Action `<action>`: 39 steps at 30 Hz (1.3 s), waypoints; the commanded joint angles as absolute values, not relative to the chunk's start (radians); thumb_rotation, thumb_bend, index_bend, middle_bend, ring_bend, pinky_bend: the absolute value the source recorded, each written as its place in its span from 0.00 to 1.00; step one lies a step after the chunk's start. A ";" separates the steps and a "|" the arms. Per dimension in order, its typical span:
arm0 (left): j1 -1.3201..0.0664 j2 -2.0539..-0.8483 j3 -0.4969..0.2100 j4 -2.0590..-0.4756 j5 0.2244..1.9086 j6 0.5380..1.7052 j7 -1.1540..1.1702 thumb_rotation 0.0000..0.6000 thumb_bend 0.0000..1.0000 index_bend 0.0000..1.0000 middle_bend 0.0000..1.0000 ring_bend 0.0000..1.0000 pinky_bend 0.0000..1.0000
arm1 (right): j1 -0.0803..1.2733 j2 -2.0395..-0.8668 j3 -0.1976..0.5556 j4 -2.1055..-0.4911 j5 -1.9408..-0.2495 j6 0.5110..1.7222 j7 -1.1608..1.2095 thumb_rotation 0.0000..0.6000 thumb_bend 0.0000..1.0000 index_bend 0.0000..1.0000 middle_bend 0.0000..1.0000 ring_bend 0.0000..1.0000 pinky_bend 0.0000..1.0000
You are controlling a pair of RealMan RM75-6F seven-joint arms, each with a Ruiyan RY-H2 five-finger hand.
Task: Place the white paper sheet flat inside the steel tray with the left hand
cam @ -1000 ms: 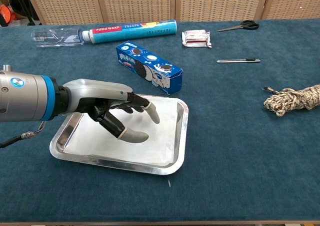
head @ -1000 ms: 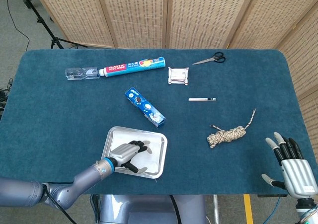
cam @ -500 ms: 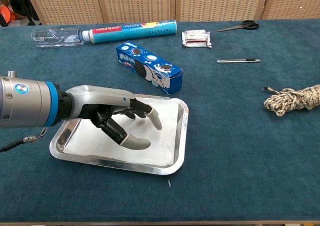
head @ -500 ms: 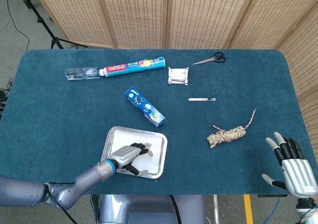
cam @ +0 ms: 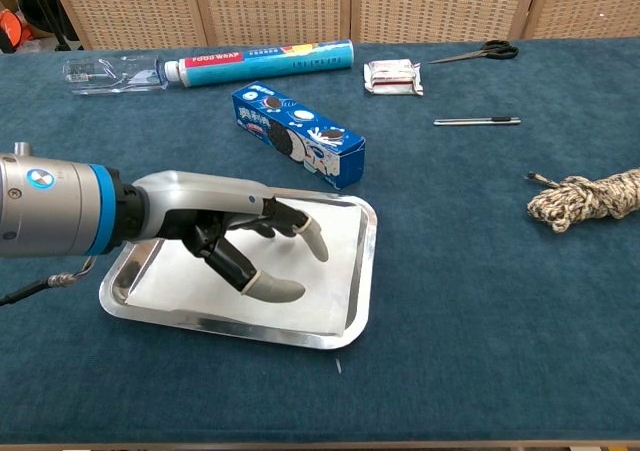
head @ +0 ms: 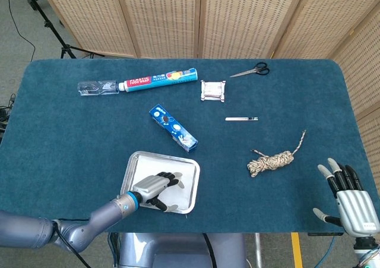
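The steel tray (head: 132,160) (cam: 366,260) sits near the table's front edge, left of centre. The white paper sheet (head: 184,174) (cam: 330,261) lies flat inside it, covering most of the tray floor. My left hand (head: 155,188) (cam: 235,241) hovers over the tray with its fingers spread and lightly curled, holding nothing; whether the fingertips touch the paper cannot be told. My right hand (head: 350,200) is held above the front right corner of the table, fingers spread, far from the tray. The chest view does not show it.
A blue cookie box (head: 173,127) (cam: 299,135) lies just behind the tray. Further back lie a food-wrap box (head: 157,79), a clear bottle (head: 97,87), a small packet (head: 213,91), scissors (head: 252,72) and a pen (head: 241,119). A rope bundle (head: 273,160) lies to the right.
My left hand has drifted slightly toward the tray's front edge. The paper stays flat in the tray. The right hand has not moved.
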State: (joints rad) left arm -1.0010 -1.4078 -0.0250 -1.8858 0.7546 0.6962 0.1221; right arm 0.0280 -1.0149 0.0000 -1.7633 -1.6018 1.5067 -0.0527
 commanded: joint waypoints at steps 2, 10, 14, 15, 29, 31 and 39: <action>-0.993 -1.390 -0.033 -1.897 0.773 0.716 0.120 0.61 0.31 0.22 0.00 0.00 0.00 | 0.029 -1.016 -0.001 -1.763 -1.602 1.504 -0.054 1.00 0.00 0.10 0.00 0.00 0.00; -0.973 -1.356 -0.049 -1.920 0.800 0.728 0.095 0.61 0.30 0.22 0.00 0.00 0.00 | 0.028 -1.019 -0.003 -1.764 -1.607 1.506 -0.060 1.00 0.00 0.10 0.00 0.00 0.00; -0.939 -1.322 -0.082 -1.948 0.844 0.755 0.041 0.61 0.28 0.22 0.00 0.00 0.00 | 0.028 -1.018 -0.002 -1.762 -1.606 1.507 -0.056 1.00 0.00 0.10 0.00 0.00 0.00; -0.925 -1.307 -0.088 -1.961 0.866 0.763 0.025 0.61 0.27 0.22 0.00 0.00 0.00 | 0.028 -1.018 -0.001 -1.762 -1.605 1.507 -0.055 1.00 0.00 0.10 0.00 0.00 0.00; -0.631 -1.251 -0.008 -1.980 1.249 1.235 0.147 0.59 0.17 0.16 0.00 0.00 0.00 | 0.032 -1.024 -0.004 -1.761 -1.603 1.496 -0.066 1.00 0.00 0.10 0.00 0.00 0.00; -0.592 -1.251 0.015 -1.971 1.287 1.285 0.176 0.59 0.17 0.16 0.00 0.00 0.00 | 0.032 -1.025 -0.004 -1.762 -1.602 1.495 -0.070 1.00 0.00 0.10 0.00 0.00 0.00; -0.483 -1.244 0.074 -1.920 1.368 1.416 0.320 0.59 0.16 0.16 0.00 0.00 0.00 | 0.032 -1.028 -0.004 -1.761 -1.600 1.493 -0.078 1.00 0.00 0.10 0.00 0.00 0.00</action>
